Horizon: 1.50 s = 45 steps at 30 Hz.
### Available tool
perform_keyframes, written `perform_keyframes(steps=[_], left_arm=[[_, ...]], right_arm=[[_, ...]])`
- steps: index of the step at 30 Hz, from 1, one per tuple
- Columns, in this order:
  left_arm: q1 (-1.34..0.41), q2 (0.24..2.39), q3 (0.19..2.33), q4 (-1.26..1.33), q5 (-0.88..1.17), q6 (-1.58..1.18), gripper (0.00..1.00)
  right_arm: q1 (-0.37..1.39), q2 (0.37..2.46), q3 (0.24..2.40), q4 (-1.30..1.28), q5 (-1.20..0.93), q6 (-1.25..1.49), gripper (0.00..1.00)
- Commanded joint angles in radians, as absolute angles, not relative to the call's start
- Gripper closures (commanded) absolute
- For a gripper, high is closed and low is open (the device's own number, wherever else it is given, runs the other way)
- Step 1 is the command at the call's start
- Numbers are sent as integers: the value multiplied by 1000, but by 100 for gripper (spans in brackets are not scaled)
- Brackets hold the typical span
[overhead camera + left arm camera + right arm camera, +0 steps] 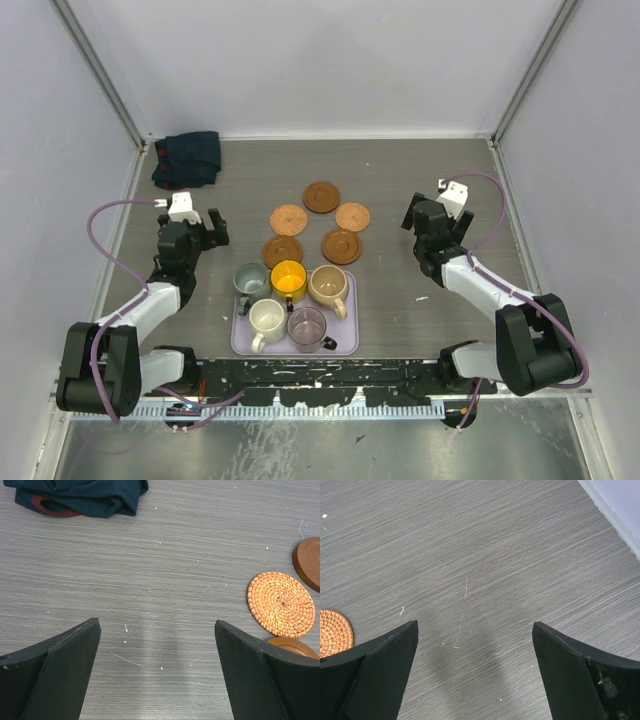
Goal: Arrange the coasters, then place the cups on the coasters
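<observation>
Brown coasters [341,245] loosely clustered, five cups [288,280] packed on lavender tray [348,330]

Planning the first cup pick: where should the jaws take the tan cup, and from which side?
Probably the rim of the tan cup, on its right wall, from above with the right gripper: one jaw inside, one outside. It stands upright and open; the yellow cup crowds its left and its handle points toward the near side, so the right looks freest.
</observation>
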State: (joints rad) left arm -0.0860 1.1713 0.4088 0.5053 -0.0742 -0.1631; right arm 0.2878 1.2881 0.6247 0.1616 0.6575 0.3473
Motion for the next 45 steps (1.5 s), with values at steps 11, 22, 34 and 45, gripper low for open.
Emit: perform_keyframes(steps=[11,22,34,45], left_arm=[[-127,1162,467,517,-82,-132,2],[-205,1182,526,509,80,-123,8],[-268,1455,682,506,207,-165,80],[-328,1640,831,494,298,-211,97]], right_arm=[[287,1265,661,194,629,309,0],[290,1244,629,363,334,183,17],[385,1473,763,353,82,198,61],[452,1641,863,352,-59,251,99]])
